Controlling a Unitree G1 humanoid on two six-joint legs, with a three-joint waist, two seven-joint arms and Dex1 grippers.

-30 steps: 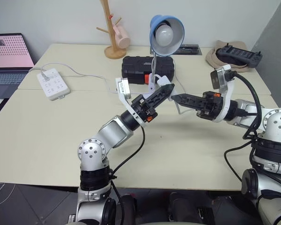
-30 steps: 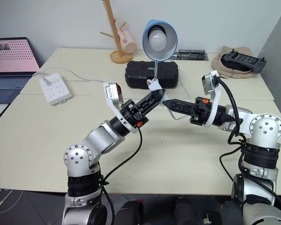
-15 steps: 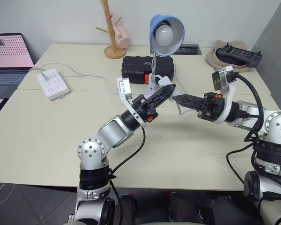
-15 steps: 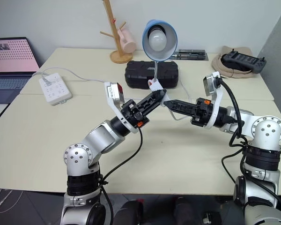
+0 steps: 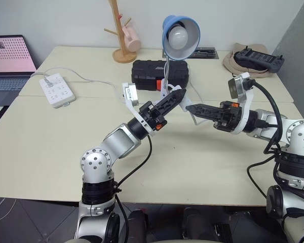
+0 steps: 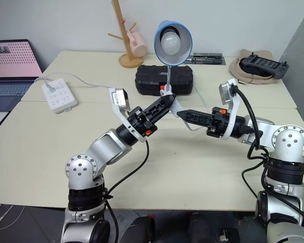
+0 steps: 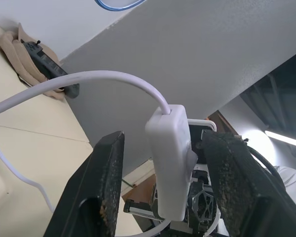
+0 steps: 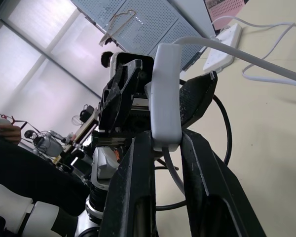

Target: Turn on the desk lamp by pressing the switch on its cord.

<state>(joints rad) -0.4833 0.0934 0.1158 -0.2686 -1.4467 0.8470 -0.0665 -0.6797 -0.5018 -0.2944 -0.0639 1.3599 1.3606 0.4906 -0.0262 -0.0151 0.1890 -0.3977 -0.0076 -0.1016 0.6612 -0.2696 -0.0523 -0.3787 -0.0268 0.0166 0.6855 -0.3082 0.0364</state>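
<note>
My two head eyes look forward and down over the table point(image 5: 50, 152), showing nearly the same scene from slightly offset spots. My left wrist camera sits close, looking up along its fingers at the switch point(image 7: 170, 163); my right wrist camera sees that switch from the opposite side.

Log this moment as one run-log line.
left gripper: open around switch | right gripper: shut on switch | lamp: unlit | switch and cord held above table
</note>
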